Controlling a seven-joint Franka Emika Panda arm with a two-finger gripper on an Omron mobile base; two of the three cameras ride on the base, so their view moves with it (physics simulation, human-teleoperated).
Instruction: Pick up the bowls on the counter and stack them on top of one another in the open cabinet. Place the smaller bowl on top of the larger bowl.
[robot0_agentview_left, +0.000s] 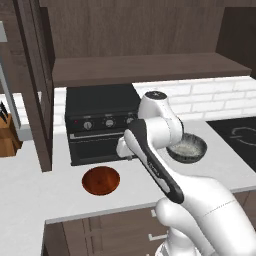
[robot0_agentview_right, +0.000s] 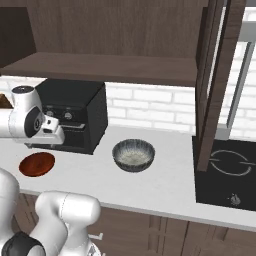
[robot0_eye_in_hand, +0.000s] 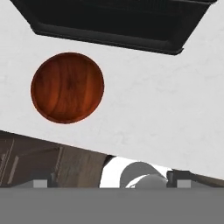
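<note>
The shallow reddish-brown bowl (robot0_agentview_left: 100, 180) (robot0_agentview_right: 37, 164) lies on the white counter (robot0_agentview_left: 30, 190) near its front edge, and it sits upper left in the hand view (robot0_eye_in_hand: 67, 87). The deeper grey speckled bowl (robot0_agentview_left: 187, 148) (robot0_agentview_right: 133, 154) stands upright further right on the counter, partly behind my arm in the left base view. My gripper (robot0_agentview_left: 121, 150) (robot0_agentview_right: 52, 135) (robot0_eye_in_hand: 111, 183) hovers above the counter, just right of the brown bowl, facing down. It is open and holds nothing. The open cabinet's shelf board (robot0_agentview_left: 150, 67) (robot0_agentview_right: 100, 67) spans above.
A black countertop oven (robot0_agentview_left: 102, 122) (robot0_agentview_right: 75, 117) (robot0_eye_in_hand: 113, 22) stands right behind the brown bowl. The cabinet's tall door (robot0_agentview_left: 35, 85) (robot0_agentview_right: 215, 85) hangs open. A black cooktop (robot0_agentview_left: 237, 132) (robot0_agentview_right: 227, 172) lies at the right, and a knife block (robot0_agentview_left: 7, 132) at the far left.
</note>
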